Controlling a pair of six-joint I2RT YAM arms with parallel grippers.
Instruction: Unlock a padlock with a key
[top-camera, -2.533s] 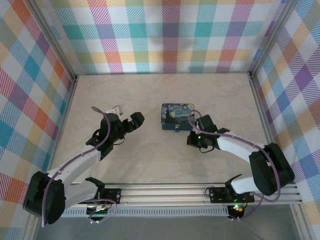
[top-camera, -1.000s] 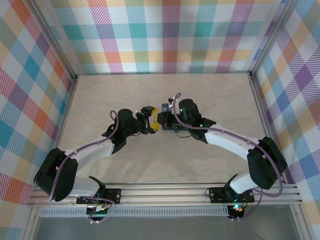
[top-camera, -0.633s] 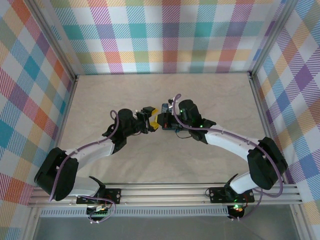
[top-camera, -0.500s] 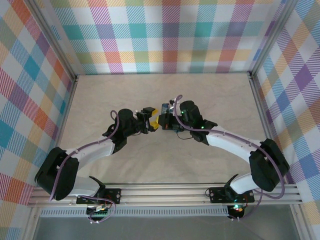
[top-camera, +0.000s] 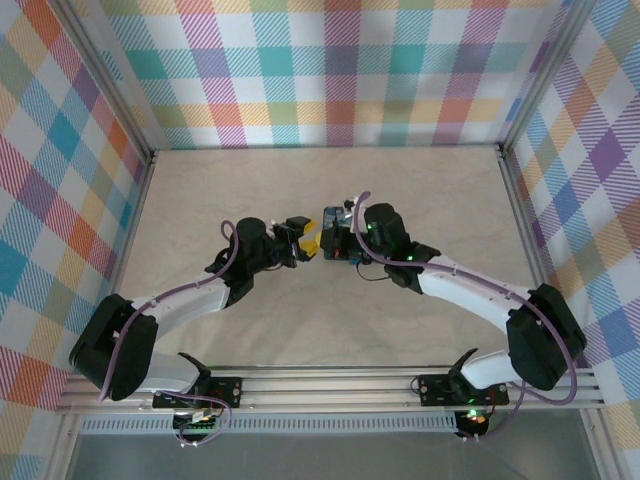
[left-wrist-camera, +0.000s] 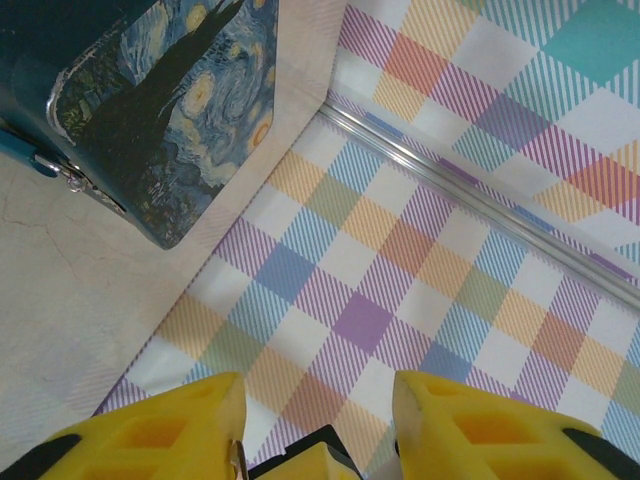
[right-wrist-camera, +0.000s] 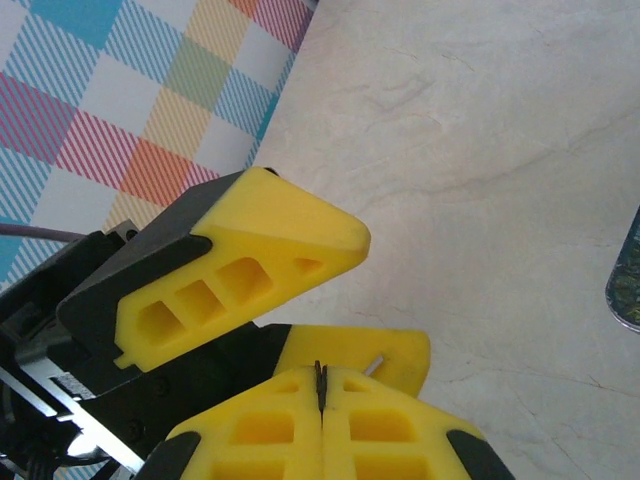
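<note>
2 fingers of the right gripper (right-wrist-camera: 322, 400) pinch the key (right-wrist-camera: 319, 376), its tip pointing out past them; the left gripper (left-wrist-camera: 318, 395) is spread, and the padlock (left-wrist-camera: 25, 152) sits against the tin (left-wrist-camera: 150, 90), at its lower edge.

pale marbled table (top-camera: 420, 190), a dark-blue starry-night tin (left-wrist-camera: 150, 110) lying near its middle

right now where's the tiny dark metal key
Right wrist view, bottom centre: the tiny dark metal key is pinched in the right gripper's shut fingers, beside the left gripper.
</note>
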